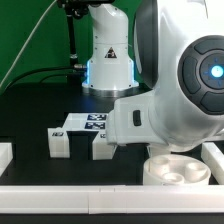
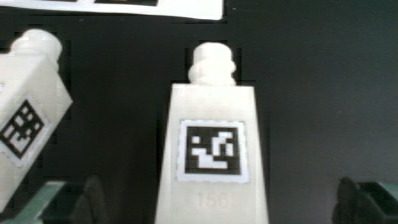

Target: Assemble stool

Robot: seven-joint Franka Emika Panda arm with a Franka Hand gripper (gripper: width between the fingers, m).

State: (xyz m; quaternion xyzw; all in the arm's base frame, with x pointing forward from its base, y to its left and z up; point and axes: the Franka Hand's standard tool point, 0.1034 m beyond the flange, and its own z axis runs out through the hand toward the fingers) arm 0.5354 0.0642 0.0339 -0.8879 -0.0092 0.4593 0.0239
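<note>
A white stool leg point(image 2: 214, 140) with a square tag and a peg on its far end lies on the black table between my gripper's point(image 2: 217, 205) fingers. The dark fingers point(image 2: 71, 200) stand either side of it with gaps, so the gripper is open and touches nothing. A second leg point(image 2: 27, 110) lies beside it. In the exterior view both legs show, one point(image 1: 100, 148) under my hand and one point(image 1: 58, 143) further to that view's left. The round seat disc point(image 1: 175, 170) with hollow sockets lies at the front right. My fingertips are hidden there behind the arm point(image 1: 170, 100).
The marker board point(image 1: 92, 122) lies just behind the legs and also shows in the wrist view point(image 2: 125, 8). White border rails run along the front point(image 1: 100, 205), the left point(image 1: 5, 155) and the right point(image 1: 215, 155) of the black table.
</note>
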